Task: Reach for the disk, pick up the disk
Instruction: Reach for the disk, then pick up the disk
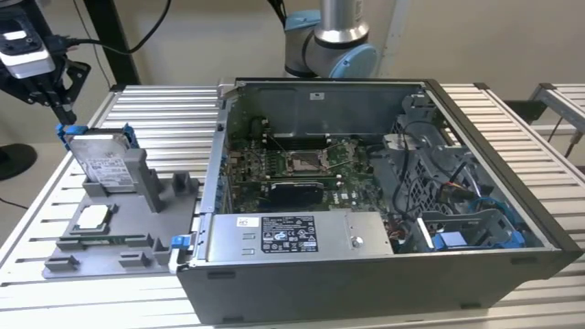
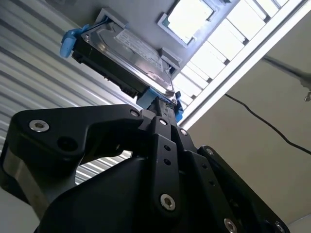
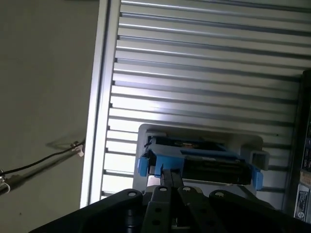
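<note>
The gripper's (image 2: pixel 163 104) black linkage looms closest in both wrist views. Past it the fingers (image 3: pixel 166 176) run out narrow, almost together, with their tips on the blue rail (image 3: pixel 146 163) at one end of the disk (image 2: pixel 127 54). I judge this to be a pinch on that thin rail, though I cannot tell how firmly the tips bite.

In the exterior view the disk stands on end in a grey holder (image 1: pixel 128 241) on the slatted counter (image 1: pixel 164 110), at about 9 o'clock from the open computer case (image 1: pixel 366 291). Its labelled face leans back and looks toward the camera. Its long axis runs from roughly 11 o'clock at the upper end to 5 o'clock at the foot, which sits in the holder's slot, so the disk is not yet lifted.

The fingers come down from 11 o'clock onto the upper corner. The whole body of the disk therefore lies away from the tips toward 5 o'clock, in line with its own long axis rather than centred beneath them. A hold this far from the middle leaves the weight to one side of the tips, and the disk could swing or bind in the slot.

A small square chip (image 1: pixel 92 218) lies flat on the holder at 6 o'clock from the disk, well apart from the fingers.
</note>
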Controlling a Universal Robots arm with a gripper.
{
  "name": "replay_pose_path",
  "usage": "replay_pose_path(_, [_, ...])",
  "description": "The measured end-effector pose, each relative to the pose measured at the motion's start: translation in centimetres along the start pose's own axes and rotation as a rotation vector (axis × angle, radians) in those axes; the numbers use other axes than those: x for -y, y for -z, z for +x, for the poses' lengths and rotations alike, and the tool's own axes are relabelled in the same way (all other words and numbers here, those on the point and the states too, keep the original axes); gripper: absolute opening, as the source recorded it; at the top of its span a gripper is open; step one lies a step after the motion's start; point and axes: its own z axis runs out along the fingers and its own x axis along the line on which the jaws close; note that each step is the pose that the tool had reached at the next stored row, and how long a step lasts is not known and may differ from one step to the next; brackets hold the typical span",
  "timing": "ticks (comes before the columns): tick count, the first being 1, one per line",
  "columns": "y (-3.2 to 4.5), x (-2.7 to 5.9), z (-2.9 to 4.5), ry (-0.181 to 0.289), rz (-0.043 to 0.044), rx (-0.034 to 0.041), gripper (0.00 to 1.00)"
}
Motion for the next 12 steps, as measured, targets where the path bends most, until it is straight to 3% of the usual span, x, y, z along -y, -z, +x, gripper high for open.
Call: replay_pose_path(12, [0.00, 0.00, 0.00, 0.095, 0.0010, -0.0037, 0.00])
